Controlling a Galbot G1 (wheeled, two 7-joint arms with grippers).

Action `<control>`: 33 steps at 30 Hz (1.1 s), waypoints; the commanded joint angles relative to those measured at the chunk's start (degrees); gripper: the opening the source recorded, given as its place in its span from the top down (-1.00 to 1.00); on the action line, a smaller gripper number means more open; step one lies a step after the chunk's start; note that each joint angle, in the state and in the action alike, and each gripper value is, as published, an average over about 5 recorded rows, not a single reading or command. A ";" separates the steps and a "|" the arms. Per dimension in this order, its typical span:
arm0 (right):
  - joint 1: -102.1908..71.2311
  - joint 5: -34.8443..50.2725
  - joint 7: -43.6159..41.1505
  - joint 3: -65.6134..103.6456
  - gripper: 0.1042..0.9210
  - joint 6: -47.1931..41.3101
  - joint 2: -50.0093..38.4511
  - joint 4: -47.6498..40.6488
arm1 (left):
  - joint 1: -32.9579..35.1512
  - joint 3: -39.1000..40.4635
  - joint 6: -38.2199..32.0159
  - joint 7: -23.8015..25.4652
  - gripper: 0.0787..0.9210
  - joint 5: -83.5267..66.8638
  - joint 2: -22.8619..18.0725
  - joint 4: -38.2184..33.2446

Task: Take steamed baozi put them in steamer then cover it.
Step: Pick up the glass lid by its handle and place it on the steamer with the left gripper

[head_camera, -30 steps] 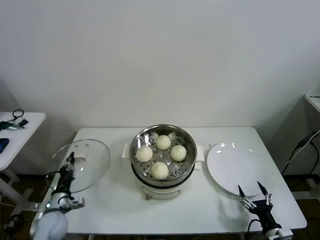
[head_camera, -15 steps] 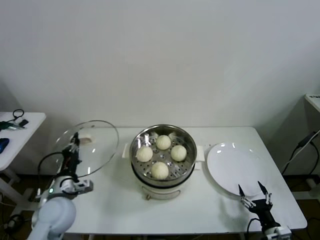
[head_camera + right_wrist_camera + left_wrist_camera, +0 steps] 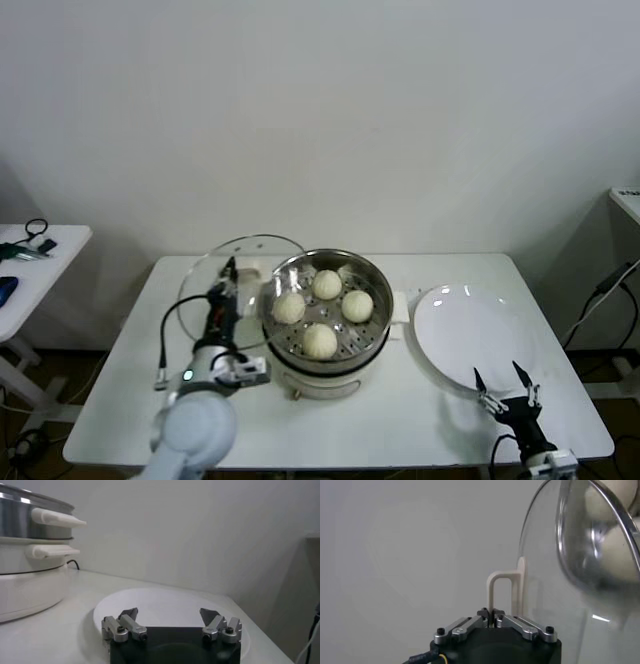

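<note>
Several cream-white baozi (image 3: 320,341) lie on the hole-dotted tray inside the steel steamer (image 3: 350,361) at the table's middle. My left gripper (image 3: 229,270) is shut on the white handle (image 3: 502,586) of the clear glass lid (image 3: 252,260). It holds the lid roughly level just left of the steamer's rim, overlapping it. In the left wrist view the lid (image 3: 580,575) shows beyond the closed left gripper (image 3: 492,618). My right gripper (image 3: 498,384) rests open and empty near the front right, at the white plate's edge.
An empty white plate (image 3: 465,325) lies right of the steamer, and shows (image 3: 165,602) just beyond the right gripper (image 3: 169,614). The steamer's white side handles (image 3: 55,517) stick out. A small side table (image 3: 40,250) with cables stands far left.
My left arm has carried the lid rightward from the table's left edge to the steamer's left rim and raised it higher. The right arm has hardly moved.
</note>
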 commanded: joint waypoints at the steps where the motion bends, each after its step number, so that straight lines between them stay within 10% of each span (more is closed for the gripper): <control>1: 0.06 1.00 -0.08 -0.44 -0.76 0.77 -1.28 -0.69 | -4.20 10.56 4.59 4.28 0.84 8.34 -7.10 0.26; 15: 0.23 2.37 -0.20 -1.18 -0.76 2.46 -2.19 -2.28 | -5.37 15.13 3.91 2.85 0.84 21.23 -22.08 10.76; 33: 0.40 4.98 0.18 -1.78 -0.76 2.76 -2.95 -3.00 | -4.50 14.33 3.18 -0.16 0.84 24.05 -23.86 16.86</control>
